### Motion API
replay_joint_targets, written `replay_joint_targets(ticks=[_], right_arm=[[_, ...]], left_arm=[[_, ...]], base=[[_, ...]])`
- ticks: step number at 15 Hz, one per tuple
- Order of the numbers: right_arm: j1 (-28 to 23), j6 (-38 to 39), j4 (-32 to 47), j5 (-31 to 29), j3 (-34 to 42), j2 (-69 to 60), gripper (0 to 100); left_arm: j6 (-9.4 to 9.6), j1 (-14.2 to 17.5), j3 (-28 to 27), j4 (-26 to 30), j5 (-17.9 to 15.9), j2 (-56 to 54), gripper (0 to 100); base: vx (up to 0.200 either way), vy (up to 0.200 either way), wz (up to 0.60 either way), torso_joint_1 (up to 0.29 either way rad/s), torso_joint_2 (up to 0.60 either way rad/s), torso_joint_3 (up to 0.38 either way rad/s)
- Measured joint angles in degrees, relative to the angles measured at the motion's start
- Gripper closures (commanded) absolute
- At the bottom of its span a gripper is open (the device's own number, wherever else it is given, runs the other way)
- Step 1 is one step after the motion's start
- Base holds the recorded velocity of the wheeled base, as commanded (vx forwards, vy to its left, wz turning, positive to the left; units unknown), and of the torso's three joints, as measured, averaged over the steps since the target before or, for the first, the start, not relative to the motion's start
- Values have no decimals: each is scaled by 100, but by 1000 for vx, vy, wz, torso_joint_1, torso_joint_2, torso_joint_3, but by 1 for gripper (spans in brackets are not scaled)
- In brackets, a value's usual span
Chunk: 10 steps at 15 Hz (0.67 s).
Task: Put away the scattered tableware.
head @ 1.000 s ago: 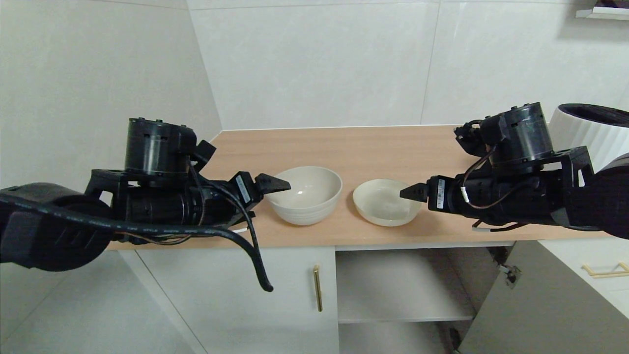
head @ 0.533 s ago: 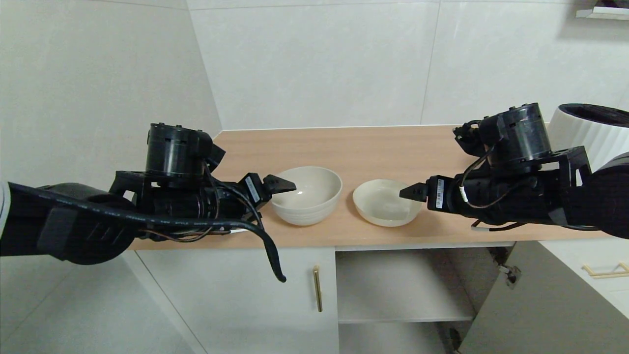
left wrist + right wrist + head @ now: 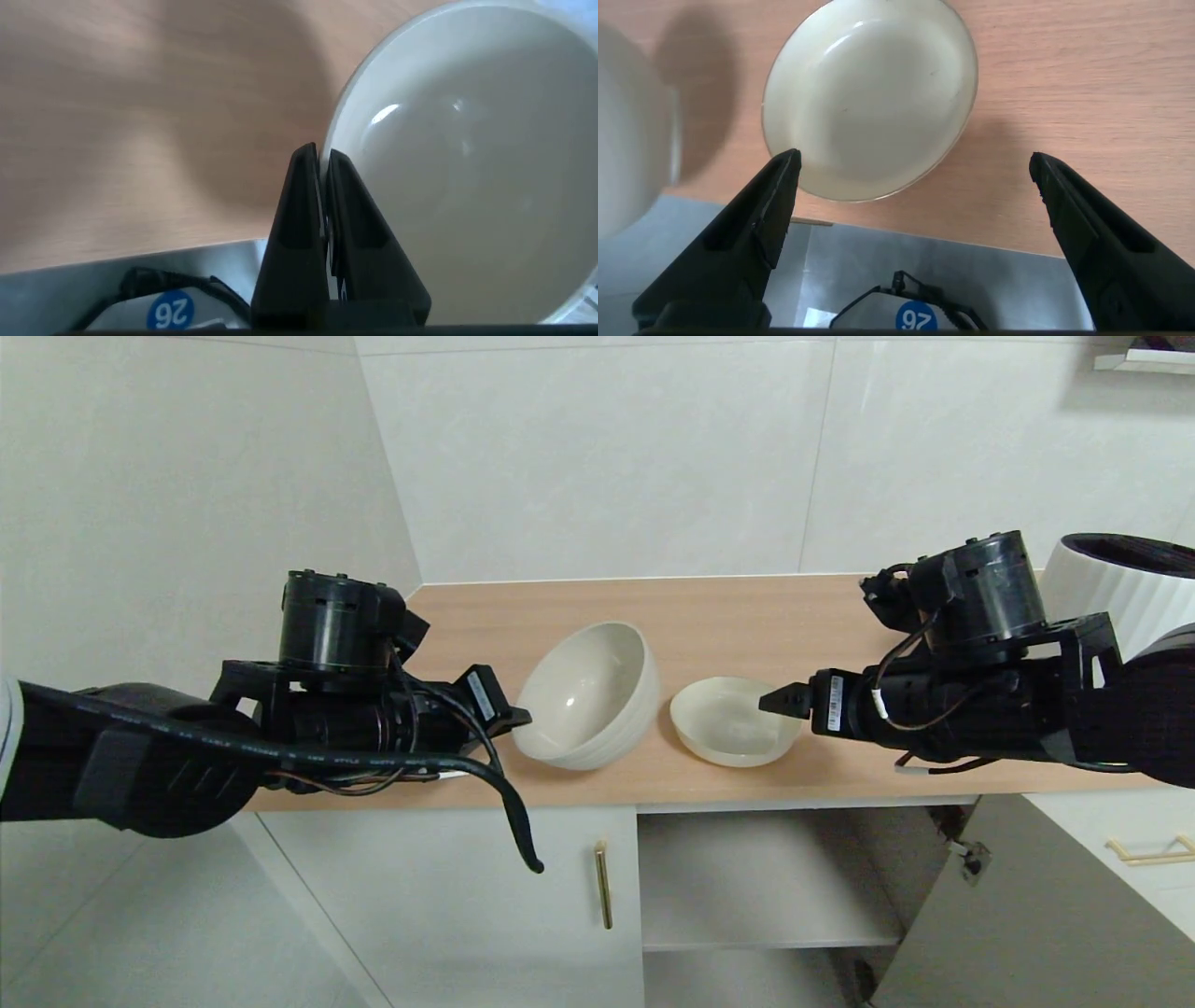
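Left gripper [image 3: 322, 159] jaws pressed together on the thin rim of the deep bowl [image 3: 588, 695], one jaw inside and one outside. The bowl is glossy off-white ceramic, round, with faint ribbing on its outer wall. It sits tipped on the table [image 3: 709, 616] with its mouth turned toward the left arm and its far rim raised.

Right gripper [image 3: 912, 163] jaws spread wide, hovering over the shallow dish [image 3: 724, 719]. The dish is smooth, cream and round, lying flat just beside the bowl; can't tell if they touch.

Table is matte wood-grain laminate. A white ribbed container [image 3: 1120, 579] stands at the right end. The cabinet door below is open, showing a shelf [image 3: 766, 933].
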Motion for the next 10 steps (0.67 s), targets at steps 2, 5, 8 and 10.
replay_joint_targets(ticks=[2, 5, 8, 10], right_arm=[[0, -18, 18, -250, -45, 67, 0], [17, -24, 24, -961, -243, 391, 0], [22, -27, -9, -1268, -397, 786, 0], [28, -27, -20, -1281, -424, 920, 0]], left_arm=[[9, 0, 24, 22, -18, -88, 100], [22, 0, 50, 32, -24, -217, 100], [30, -2, 61, 33, -24, -269, 100], [28, -2, 66, 33, -24, -280, 100]], base=[[0, 0, 0, 0, 0, 0], [0, 0, 0, 0, 0, 0], [0, 0, 0, 0, 0, 0], [0, 0, 0, 0, 0, 0]])
